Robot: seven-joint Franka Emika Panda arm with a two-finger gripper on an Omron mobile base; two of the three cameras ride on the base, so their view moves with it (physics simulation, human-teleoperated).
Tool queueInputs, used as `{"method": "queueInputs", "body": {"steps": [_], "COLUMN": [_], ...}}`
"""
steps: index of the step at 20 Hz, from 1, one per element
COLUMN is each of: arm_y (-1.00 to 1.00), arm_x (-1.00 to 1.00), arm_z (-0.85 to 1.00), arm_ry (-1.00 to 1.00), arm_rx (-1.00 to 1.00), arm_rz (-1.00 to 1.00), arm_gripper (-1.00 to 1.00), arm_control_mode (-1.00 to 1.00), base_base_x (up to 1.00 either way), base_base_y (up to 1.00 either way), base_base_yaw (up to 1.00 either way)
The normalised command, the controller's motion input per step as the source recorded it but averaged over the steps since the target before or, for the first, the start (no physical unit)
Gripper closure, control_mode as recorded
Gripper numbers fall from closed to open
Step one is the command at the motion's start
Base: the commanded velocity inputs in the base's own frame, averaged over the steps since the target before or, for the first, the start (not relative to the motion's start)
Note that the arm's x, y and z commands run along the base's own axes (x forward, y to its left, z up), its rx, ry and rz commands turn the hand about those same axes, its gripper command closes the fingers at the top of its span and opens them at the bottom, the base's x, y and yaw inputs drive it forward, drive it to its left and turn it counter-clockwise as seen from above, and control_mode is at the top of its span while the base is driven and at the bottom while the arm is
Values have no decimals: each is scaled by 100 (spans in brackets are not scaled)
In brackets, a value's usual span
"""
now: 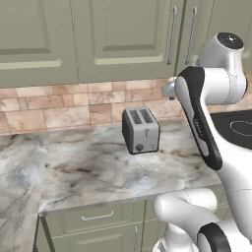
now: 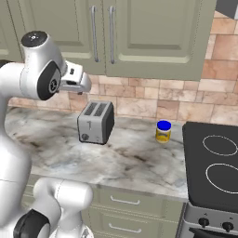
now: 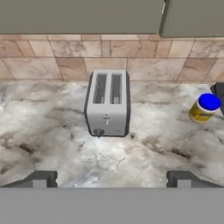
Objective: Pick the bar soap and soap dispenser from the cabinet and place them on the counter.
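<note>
The claw (image 3: 112, 179) is the nearest thing in the hand view: its 2 dark finger tips rise at the bottom, far apart from each other, and nothing is between them, so it is open and holds nothing. It looks forward and down over the tabletop (image 3: 52, 131), grey-beige stone with darker veins. In the middle of this view stands a silver toaster (image 3: 107, 104) with 2 slots, near the brick backsplash (image 3: 48, 54). To its right a yellow jar with a blue lid (image 3: 204, 108) stands close to the black stove (image 2: 211, 162).

The bar soap and the soap dispenser are not visible. The doors of the cabinet (image 2: 153, 32) are closed, so I judge that both things are behind them. In the right base view the 2 long silver handles (image 2: 102, 32) hang side by side, where 2 doors meet, above the toaster.

The important relation is this: the cabinet is above and in front of the claw, while the claw points down toward the tabletop. The handles run vertically. So I think the hand must go up and turn toward 1 handle, with its fingers on both sides of the bar, before any soap can be reached. No part of the task is done yet.
</note>
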Motion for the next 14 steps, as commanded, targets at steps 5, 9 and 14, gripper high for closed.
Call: {"method": "queueInputs", "body": {"steps": [5,9,14], "arm_y": [-2,-8,-12], "arm_x": [20,27,52], "arm_z": [22,30,25], "arm_ry": [-11,-11,-4], "arm_rx": [1,-3,-6], "arm_rz": [2,2,0], "arm_gripper": [-100,-100,-100], "arm_control_mode": [-100,-100,-100], "base_base_x": [0,0,0], "base_base_y": [0,0,0], "base_base_yaw": [0,0,0]}}
